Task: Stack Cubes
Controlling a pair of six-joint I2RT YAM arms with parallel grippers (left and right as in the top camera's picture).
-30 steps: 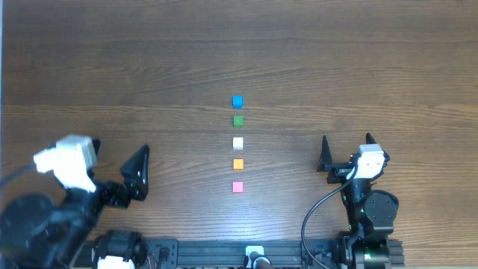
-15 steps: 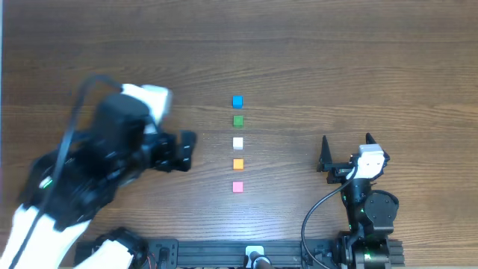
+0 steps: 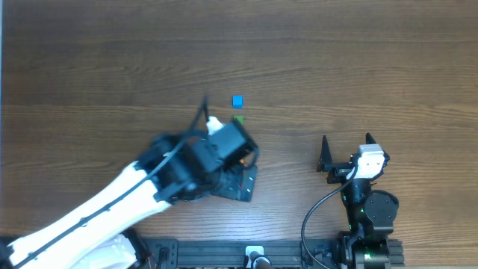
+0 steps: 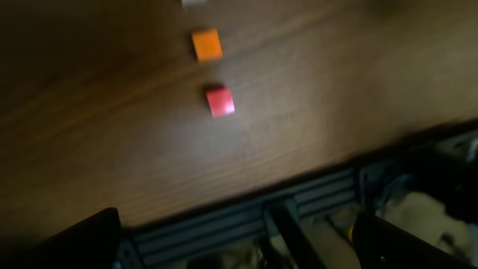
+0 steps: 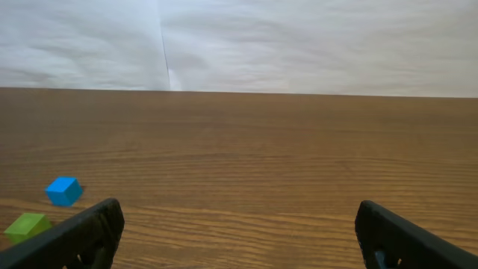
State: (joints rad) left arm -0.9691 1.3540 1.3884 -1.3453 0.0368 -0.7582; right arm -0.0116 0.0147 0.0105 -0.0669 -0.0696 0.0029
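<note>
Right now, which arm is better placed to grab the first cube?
Left. The left claw is open and close to the orange cube. The right claw sits apart at the side, farther from every cube.

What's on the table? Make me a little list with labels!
table: brown wood
cubes seen: blue cube, green cube, white cube, orange cube, pink cube
stacked: none of these, they lie apart in a row
left pincer: open, empty, lifted near the pink cube
right pincer: open, empty, off to the cubes' right
</note>
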